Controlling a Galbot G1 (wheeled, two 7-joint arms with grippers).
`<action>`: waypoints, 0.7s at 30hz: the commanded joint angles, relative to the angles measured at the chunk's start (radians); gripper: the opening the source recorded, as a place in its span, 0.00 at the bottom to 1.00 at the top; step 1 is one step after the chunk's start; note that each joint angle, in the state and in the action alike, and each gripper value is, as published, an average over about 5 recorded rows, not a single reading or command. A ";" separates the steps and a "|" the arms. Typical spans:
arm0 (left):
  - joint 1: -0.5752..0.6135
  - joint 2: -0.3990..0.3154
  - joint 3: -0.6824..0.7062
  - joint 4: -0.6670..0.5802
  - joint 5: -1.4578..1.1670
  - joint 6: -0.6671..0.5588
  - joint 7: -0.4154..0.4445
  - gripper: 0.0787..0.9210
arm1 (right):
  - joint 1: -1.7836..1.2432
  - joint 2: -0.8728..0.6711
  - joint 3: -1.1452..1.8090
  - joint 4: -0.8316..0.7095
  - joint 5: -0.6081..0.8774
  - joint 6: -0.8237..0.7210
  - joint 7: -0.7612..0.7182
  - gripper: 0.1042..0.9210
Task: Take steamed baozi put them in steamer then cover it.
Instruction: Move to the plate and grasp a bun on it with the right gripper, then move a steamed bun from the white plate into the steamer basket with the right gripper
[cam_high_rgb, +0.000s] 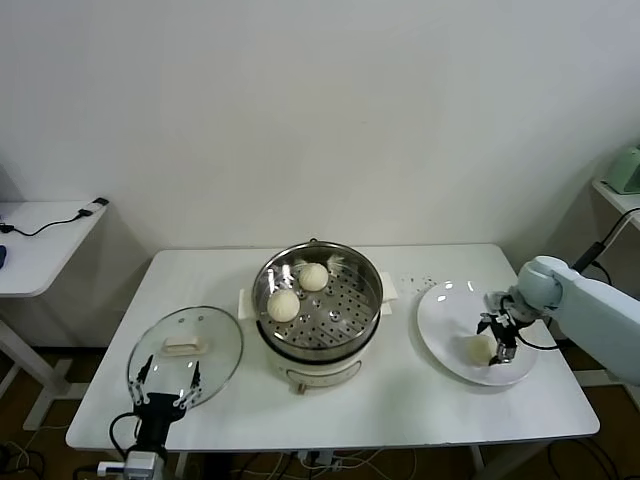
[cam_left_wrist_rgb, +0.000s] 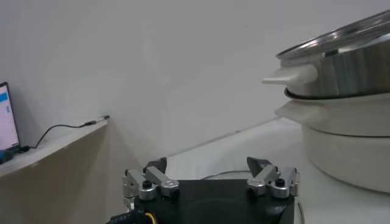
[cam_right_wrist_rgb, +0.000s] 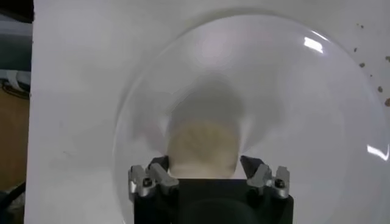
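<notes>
straddling a baozi (cam_high_rgb: 478, 349) on the plate (cam_high_rgb: 440, 315), right gripper (cam_high_rgb: 497, 340) spread

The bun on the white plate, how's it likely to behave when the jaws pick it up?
The steamed baozi looks soft and doughy, so it would probably dent under a firm squeeze. It is small and likely light. Its rounded shape on the smooth, glossy white plate suggests it could slide or roll if nudged by the right gripper, whose jaws straddle it.
</notes>
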 joint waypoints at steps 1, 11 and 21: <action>0.002 0.000 0.000 -0.001 0.001 -0.001 -0.001 0.88 | -0.015 0.015 0.016 -0.024 -0.003 0.018 -0.009 0.76; 0.008 0.000 0.004 0.010 -0.003 -0.007 -0.001 0.88 | 0.082 -0.018 -0.053 0.023 0.037 0.101 -0.016 0.71; 0.014 -0.006 0.008 -0.003 -0.001 -0.010 0.000 0.88 | 0.636 0.099 -0.382 0.016 0.008 0.467 -0.081 0.70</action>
